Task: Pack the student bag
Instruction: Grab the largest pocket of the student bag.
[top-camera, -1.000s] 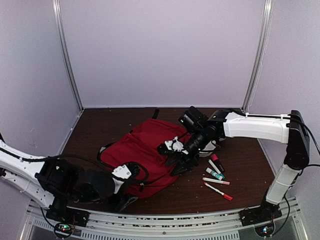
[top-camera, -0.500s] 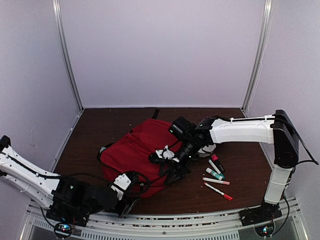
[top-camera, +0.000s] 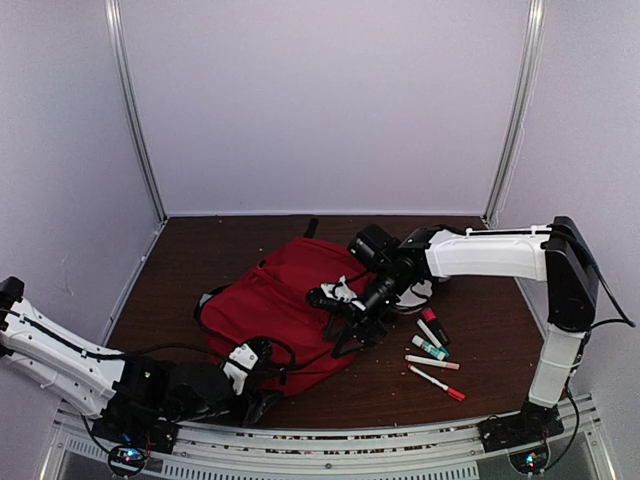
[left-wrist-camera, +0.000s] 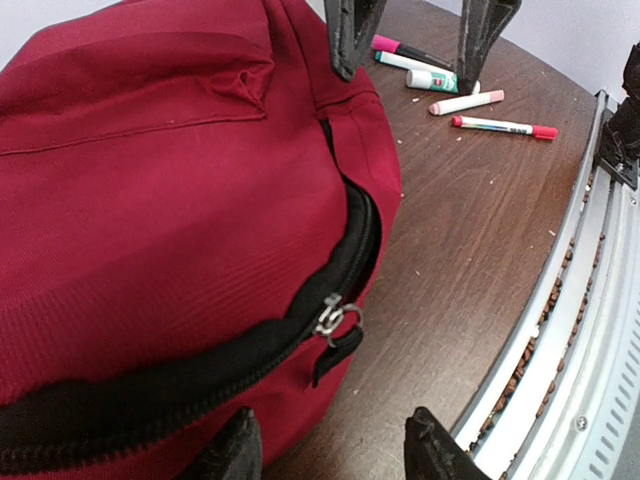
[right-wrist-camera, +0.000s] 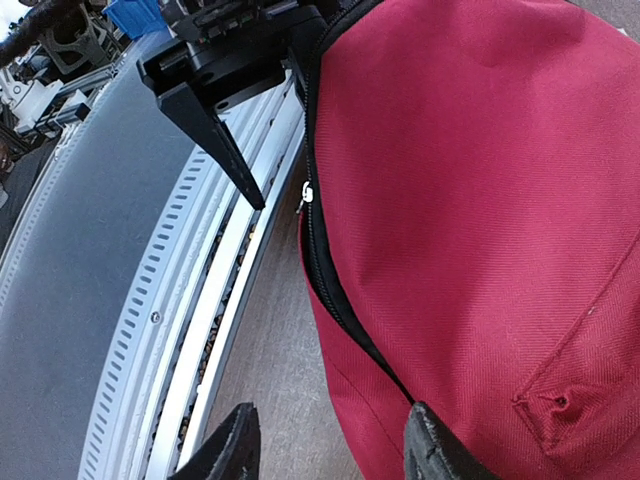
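Observation:
The student bag (top-camera: 270, 300) is a large red backpack lying flat mid-table. It fills the left of the left wrist view (left-wrist-camera: 150, 180) and the right of the right wrist view (right-wrist-camera: 480, 200). Its black zipper (left-wrist-camera: 340, 255) gapes slightly along the near edge. A metal pull (left-wrist-camera: 338, 320) with a black tab hangs there, also seen from the other side (right-wrist-camera: 306, 193). My left gripper (top-camera: 256, 392) (left-wrist-camera: 335, 455) is open, low at the bag's near edge, holding nothing. My right gripper (top-camera: 350, 330) (right-wrist-camera: 330, 450) is open above the bag's right edge, one fingertip (right-wrist-camera: 435, 445) over the fabric.
Several marker pens (top-camera: 432, 355) (left-wrist-camera: 470, 100) lie on the wood right of the bag. A pale object (top-camera: 420, 296) is partly hidden behind the right arm. The perforated metal rail (top-camera: 330, 445) (left-wrist-camera: 590, 300) (right-wrist-camera: 190, 300) runs along the table's near edge.
My left arm has drawn back and down toward the near rail, its jaws narrowing slightly. My right gripper has shifted a little left over the bag's edge.

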